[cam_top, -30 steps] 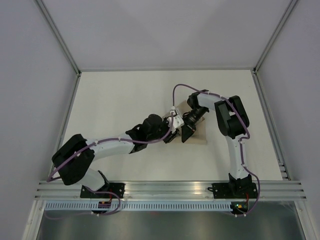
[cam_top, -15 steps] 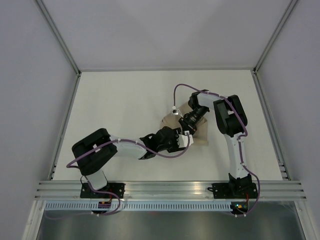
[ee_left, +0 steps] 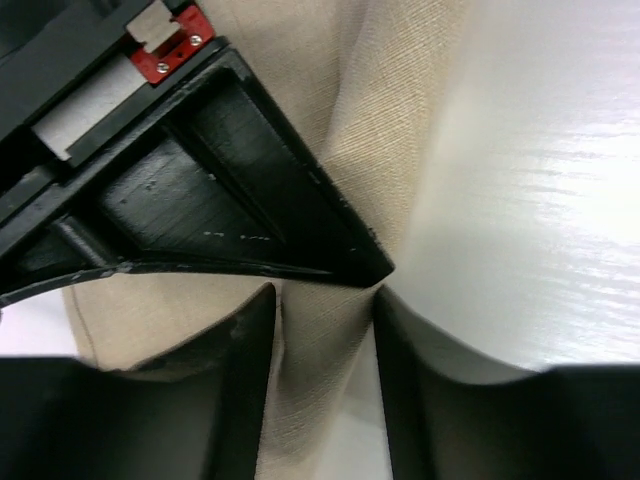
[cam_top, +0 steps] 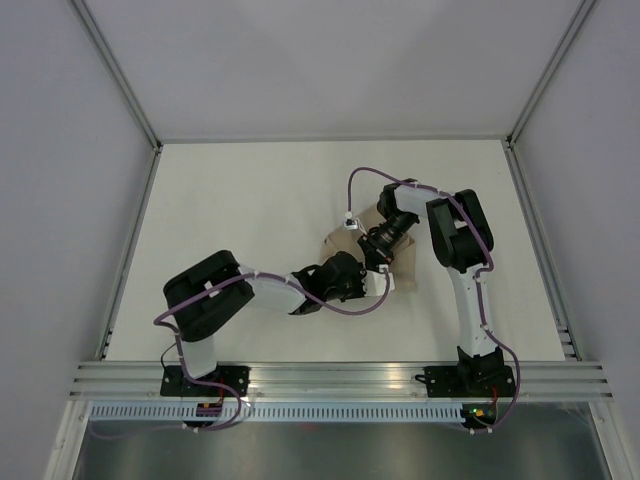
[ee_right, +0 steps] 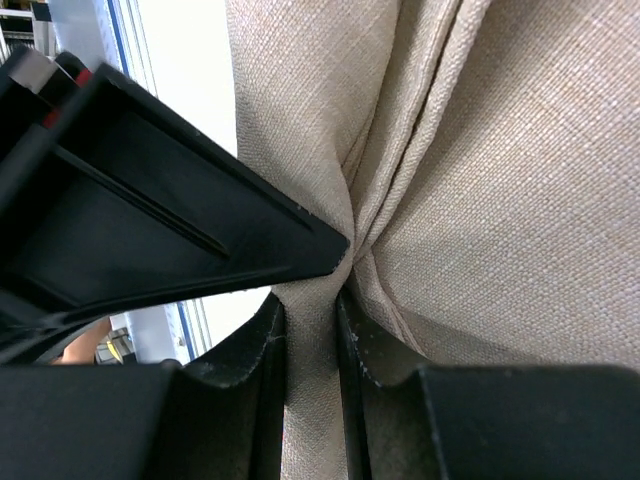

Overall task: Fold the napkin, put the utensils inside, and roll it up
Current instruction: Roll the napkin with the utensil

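Since a second ago, the left arm has brought its elbow in toward the middle of the overhead view, and its claw has slid down and right to meet the other one; the right arm has hardly shifted.

We see the left claw [cam_top: 384,282] [ee_left: 322,305] closing around a raised ridge of cloth, which fills the gap between its fingers. Tip to tip against it, the right claw [cam_top: 377,257] [ee_right: 310,305] pinches the same ridge tightly. Out from that pinch, the napkin [cam_top: 404,268] [ee_left: 400,100] [ee_right: 520,150] spreads in gathered pleats. It lies just right of centre on the white worktop [cam_top: 250,200] [ee_left: 540,200], mostly hidden under both wrists.

We cannot see the utensils in any view. We judge the folding step is in hand, with both claws gathering one crease. The next move calls for the right claw to let go of that crease, the left claw closing on it so the thin cloth does not slip free.

From what shows overhead, the napkin's long axis seems to run from upper left to lower right. In both wrist views, the pinched ridge runs top to bottom.
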`<state>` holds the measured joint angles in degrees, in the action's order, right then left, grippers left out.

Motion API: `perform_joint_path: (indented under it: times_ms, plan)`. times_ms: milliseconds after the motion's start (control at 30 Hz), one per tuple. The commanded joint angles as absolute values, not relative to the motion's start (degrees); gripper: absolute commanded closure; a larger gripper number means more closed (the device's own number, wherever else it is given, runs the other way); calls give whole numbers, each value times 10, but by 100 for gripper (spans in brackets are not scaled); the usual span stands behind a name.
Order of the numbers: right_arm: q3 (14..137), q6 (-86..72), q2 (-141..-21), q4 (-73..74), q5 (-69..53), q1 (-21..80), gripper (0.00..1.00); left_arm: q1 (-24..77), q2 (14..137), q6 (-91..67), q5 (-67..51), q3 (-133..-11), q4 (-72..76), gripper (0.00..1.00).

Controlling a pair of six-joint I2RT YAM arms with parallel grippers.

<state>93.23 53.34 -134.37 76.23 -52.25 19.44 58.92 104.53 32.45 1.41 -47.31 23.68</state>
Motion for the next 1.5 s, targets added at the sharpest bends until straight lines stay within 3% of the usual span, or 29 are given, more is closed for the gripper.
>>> perform_joint_path:
  times_ms: [0,233,367,567,1067,1467]
  plan:
    - [925,567,-1385,688,-399,188,84,591,1064,300,-23,-503,208,62]
    - [917,570,-1376,685,-399,186,79,589,1107,267,-58,-555,114,98]
    - [895,558,-1335,659,-399,185,57,576,1122,253,-121,-577,64,98]
    - [874,545,-1268,648,-423,172,40,550,1132,232,-198,-598,15,98]
    - [864,503,-1161,608,-490,84,35,476,1188,182,-358,-682,-102,98]
    - [611,490,-912,355,-433,62,33,425,1260,144,-456,-774,-213,98]
